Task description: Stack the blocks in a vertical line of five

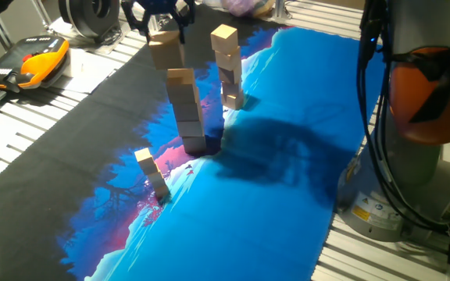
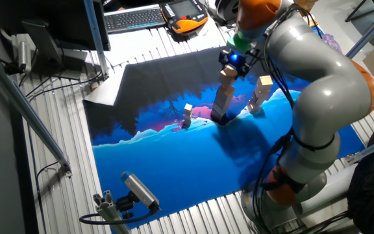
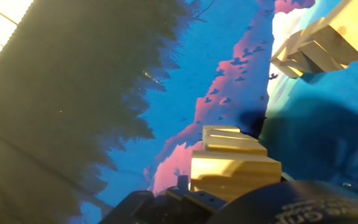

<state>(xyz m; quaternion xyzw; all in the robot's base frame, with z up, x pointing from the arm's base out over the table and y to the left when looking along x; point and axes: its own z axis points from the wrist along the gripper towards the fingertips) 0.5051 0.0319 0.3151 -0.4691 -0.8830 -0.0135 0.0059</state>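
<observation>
Block (image 1: 163, 48) in gripper (image 1: 160, 30) — above (just over) stack (image 1: 187, 109).

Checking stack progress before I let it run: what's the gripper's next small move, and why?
Probably shift over the stack's centre, ease down and only then release. The gripper holds a block that looks offset from, and a bit above, the middle stack. That stack already leans, so centre first. Contact can't be confirmed.
</observation>
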